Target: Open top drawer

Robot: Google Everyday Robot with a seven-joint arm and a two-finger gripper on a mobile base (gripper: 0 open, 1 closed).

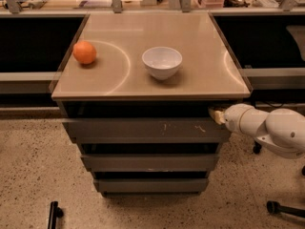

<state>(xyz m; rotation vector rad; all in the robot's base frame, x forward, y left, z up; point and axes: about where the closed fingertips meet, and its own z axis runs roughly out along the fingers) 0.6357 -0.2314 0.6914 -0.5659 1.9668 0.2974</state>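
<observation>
In my one camera view, the gripper (pixel 218 115) sat at the right end of the top drawer (pixel 119 130), tucked under the tabletop (pixel 205 56) edge. Only its pale tip showed, so I could not tell whether it was apart or together. The white arm (pixel 281 130) was cut off at the right edge. I counted three flat grey drawer fronts (pixel 150 162); the top drawer was uppermost, scratched right of centre. On the smooth tan tabletop sat one round orange (pixel 84 52) and one white bowl (pixel 162 62).
</observation>
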